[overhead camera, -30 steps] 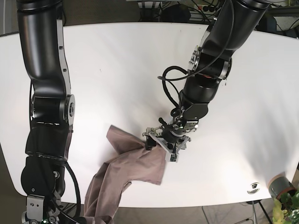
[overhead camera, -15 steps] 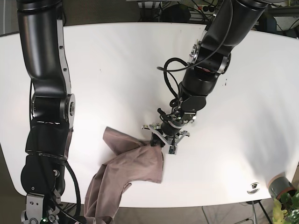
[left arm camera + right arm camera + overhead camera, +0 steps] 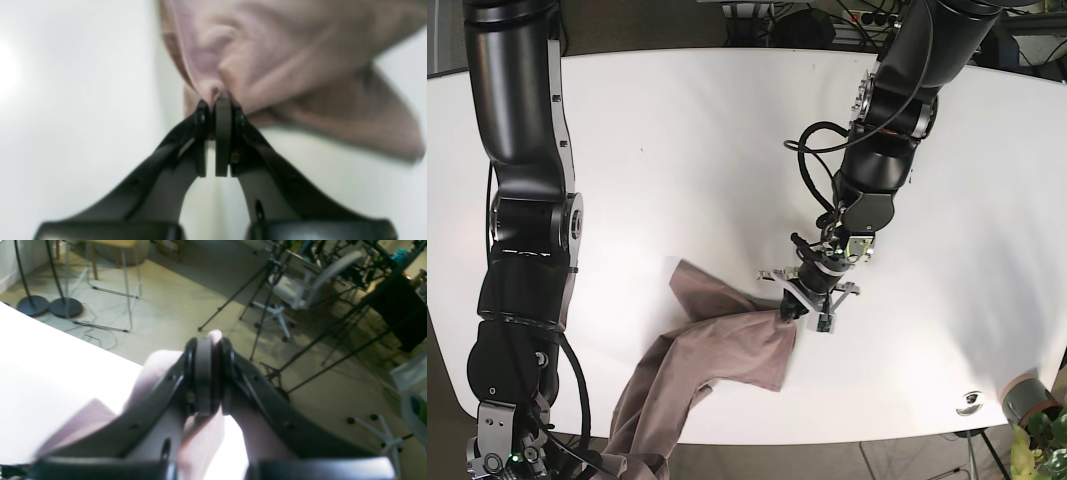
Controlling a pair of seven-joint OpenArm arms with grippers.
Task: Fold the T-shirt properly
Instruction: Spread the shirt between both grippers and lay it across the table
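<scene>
The left gripper pinches an edge of the mauve T-shirt, its jaws closed tight on the cloth. The shirt rises from the white table to the raised right gripper. The right gripper is also clamped on fabric high above the table. This looks like the spreading step; next the shirt needs drawing fully onto the table and flattening.

T-shirt held up above table

T-shirt runs up to right gripper
</scene>
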